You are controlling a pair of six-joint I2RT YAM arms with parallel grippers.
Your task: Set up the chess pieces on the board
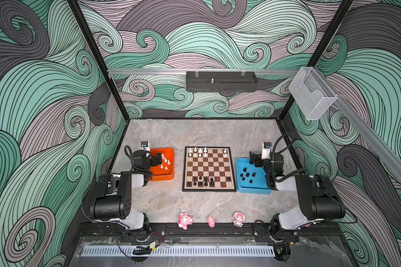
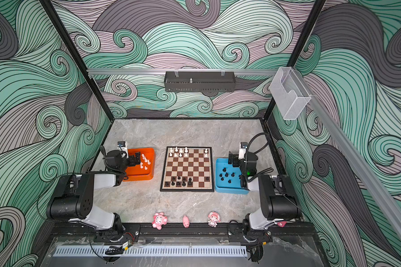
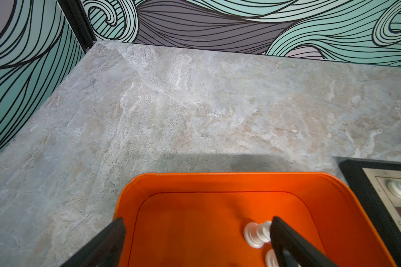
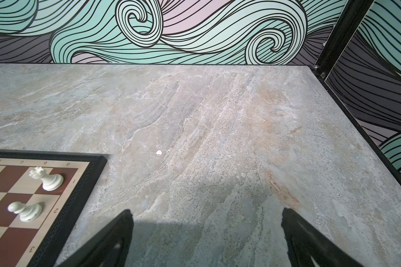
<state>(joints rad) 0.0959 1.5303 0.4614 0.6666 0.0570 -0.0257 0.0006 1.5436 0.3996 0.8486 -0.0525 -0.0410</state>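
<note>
Board lay mid-bench. White pieces stood in board's far rows, black pieces in its near rows. Left of board: orange tray with spare white pieces. Right of board: blue tray with spare black pieces. Left pincer hung left of board over orange tray, spread wide, gripping nothing; one finger was just beside toppled white piece. Right pincer hung right of board's far corner, spread wide, gripping nothing.
</note>
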